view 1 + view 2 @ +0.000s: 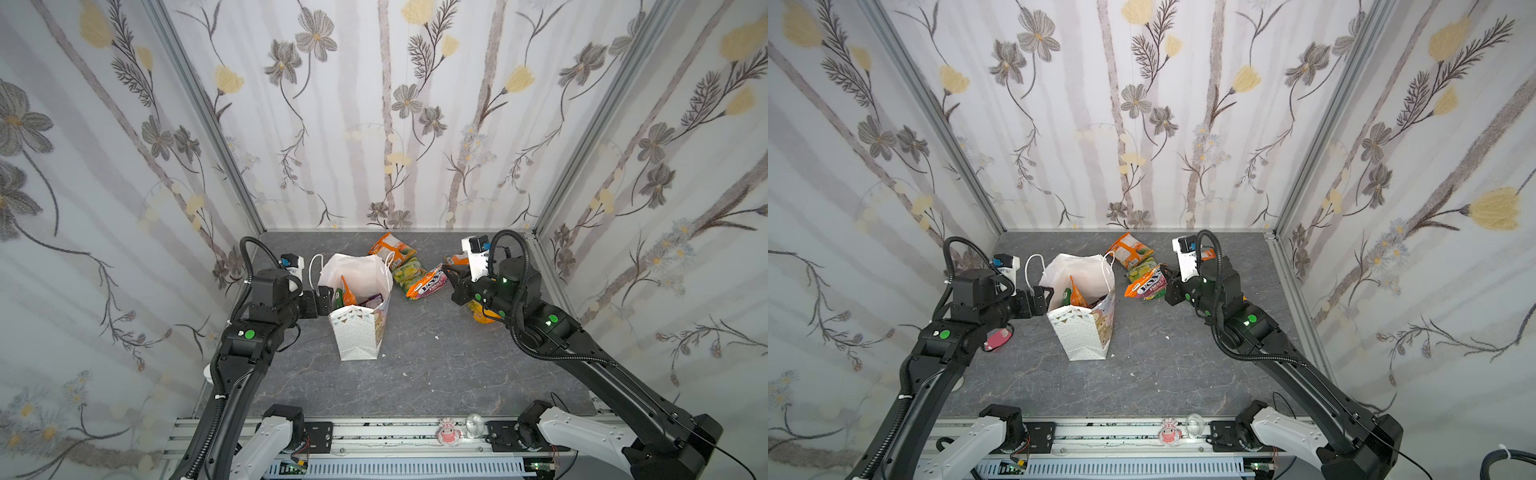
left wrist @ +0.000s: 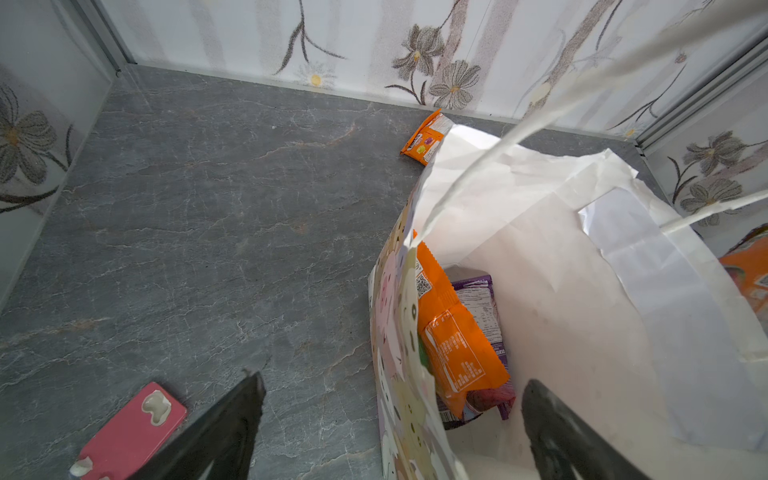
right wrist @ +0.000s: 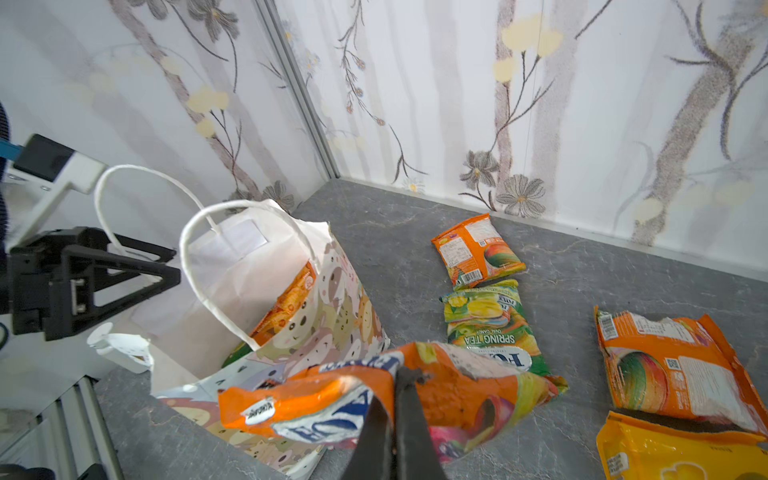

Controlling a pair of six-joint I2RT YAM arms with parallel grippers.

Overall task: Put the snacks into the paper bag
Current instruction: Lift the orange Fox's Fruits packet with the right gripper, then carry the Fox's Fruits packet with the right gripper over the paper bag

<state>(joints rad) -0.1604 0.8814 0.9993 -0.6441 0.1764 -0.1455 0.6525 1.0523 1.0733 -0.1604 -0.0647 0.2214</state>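
– Standing upright on the tabletop [image 1: 415, 374], a little left of its middle: is the paper bag [image 1: 357, 332] seen so?
– It is, in both top views, with its mouth gaping and its cord handles raised.
– What is seen inside it?
– An orange packet [image 2: 453, 340] is leaned against the bag's left wall, and a purple packet [image 2: 478, 299] is tucked behind it.
– How is the left claw [image 2: 392, 378] placed?
– Its jaws are spread across that left wall, one finger outside the bag and one inside. Whether the paper is touched cannot be told.
– And the right claw [image 3: 401, 374]?
– It is pressed together on an orange-and-blue packet [image 3: 324, 403], which is pinched by its edge just right of the bag. Whether that packet is clear of the tabletop cannot be told.
– Which snacks are left outside?
– A far orange packet [image 3: 478, 251] is laid near the back wall, with a green packet [image 3: 490, 328] just nearer. A crumpled orange packet [image 3: 673, 365] and a yellow packet [image 3: 673, 449] are laid further right, partly hidden by the right arm in both top views.
– Is anything else noted?
– A pink object [image 2: 129, 432] is laid flat on the tabletop, left of the bag.
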